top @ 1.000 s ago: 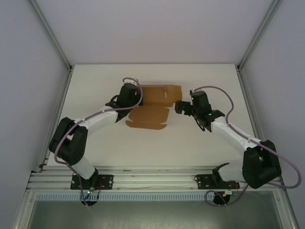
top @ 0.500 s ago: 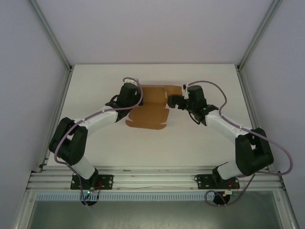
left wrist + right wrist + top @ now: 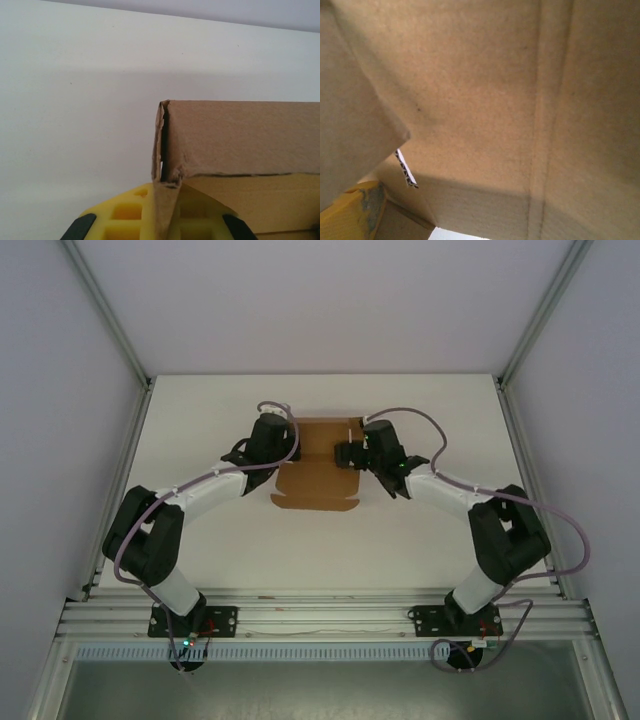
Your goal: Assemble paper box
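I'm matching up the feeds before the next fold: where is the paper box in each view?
Top external: paper box lies mid-table, between the two arms' wrists.
Left wrist: paper box in the right half, one wall raised, its corner flap pinched in the left claw at the bottom edge.
Right wrist: paper box very close, with a crease running top to bottom, right of centre.
Shared landmark: the white table around the cardboard, also behind it in left wrist.

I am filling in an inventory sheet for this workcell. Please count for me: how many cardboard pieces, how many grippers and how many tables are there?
Paper box: 1
Grippers: 2 (left gripper, right gripper)
Table: 1
Total: 4
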